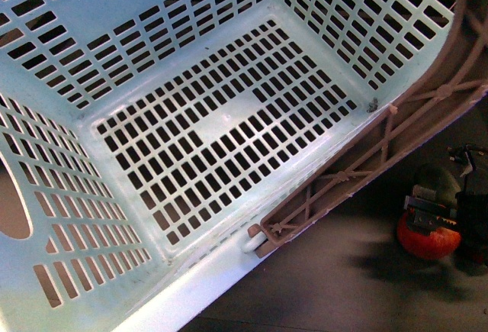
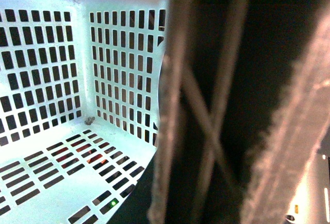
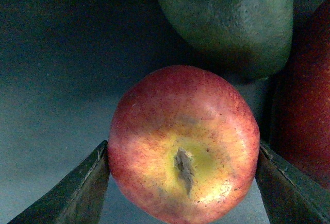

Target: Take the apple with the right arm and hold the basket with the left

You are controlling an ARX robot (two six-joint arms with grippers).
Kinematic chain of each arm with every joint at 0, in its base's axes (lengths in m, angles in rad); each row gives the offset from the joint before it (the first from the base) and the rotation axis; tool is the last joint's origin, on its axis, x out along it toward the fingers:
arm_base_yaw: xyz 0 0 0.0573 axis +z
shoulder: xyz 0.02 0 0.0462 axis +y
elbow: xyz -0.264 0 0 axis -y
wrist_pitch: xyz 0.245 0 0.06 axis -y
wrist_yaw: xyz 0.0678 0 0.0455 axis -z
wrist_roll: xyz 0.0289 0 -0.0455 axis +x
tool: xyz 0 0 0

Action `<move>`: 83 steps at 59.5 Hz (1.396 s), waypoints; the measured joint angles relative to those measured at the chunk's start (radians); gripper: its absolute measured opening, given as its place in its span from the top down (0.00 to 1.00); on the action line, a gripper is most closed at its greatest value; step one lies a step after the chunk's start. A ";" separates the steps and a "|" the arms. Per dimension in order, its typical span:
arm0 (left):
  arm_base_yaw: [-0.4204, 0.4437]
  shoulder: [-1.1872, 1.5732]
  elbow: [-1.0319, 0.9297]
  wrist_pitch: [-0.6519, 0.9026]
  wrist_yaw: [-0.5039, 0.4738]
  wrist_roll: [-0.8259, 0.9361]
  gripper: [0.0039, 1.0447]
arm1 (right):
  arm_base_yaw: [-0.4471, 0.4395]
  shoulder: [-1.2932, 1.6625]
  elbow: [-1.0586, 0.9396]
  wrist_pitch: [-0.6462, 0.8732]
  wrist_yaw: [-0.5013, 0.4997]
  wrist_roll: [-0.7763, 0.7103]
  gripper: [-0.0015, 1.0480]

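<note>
Presently the apple (image 3: pixel 180 141), stem end facing my wrist camera, sits square between the fingers (image 3: pixel 77 190) of my right claw (image 1: pixel 433 216), which are drawn in to its width and appear to touch both flanks. It lies toward the table's (image 1: pixel 343 286) right side, just outside the basket (image 1: pixel 191 286) handle (image 1: pixel 358 164). A green fruit (image 3: pixel 227 23) and a dark red fruit (image 3: pixel 309 90) crowd close beyond it; straight up looks clear. My left claw's grip: cannot tell.
</note>
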 joint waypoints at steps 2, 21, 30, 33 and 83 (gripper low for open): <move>0.000 0.000 0.000 0.000 0.000 0.000 0.86 | -0.002 -0.008 -0.011 0.001 -0.001 -0.004 0.33; 0.000 0.000 0.000 0.000 0.000 0.000 0.86 | -0.053 -0.240 -0.143 -0.008 -0.056 -0.109 0.33; 0.000 0.000 0.000 0.000 0.000 0.000 0.86 | -0.098 -0.478 -0.213 -0.088 -0.110 -0.163 0.33; 0.000 0.000 0.000 0.000 0.000 0.000 0.86 | -0.109 -0.539 -0.223 -0.116 -0.122 -0.169 0.33; 0.000 0.000 0.000 0.000 0.001 0.000 0.86 | 0.088 -1.419 -0.032 -0.512 -0.096 -0.170 0.33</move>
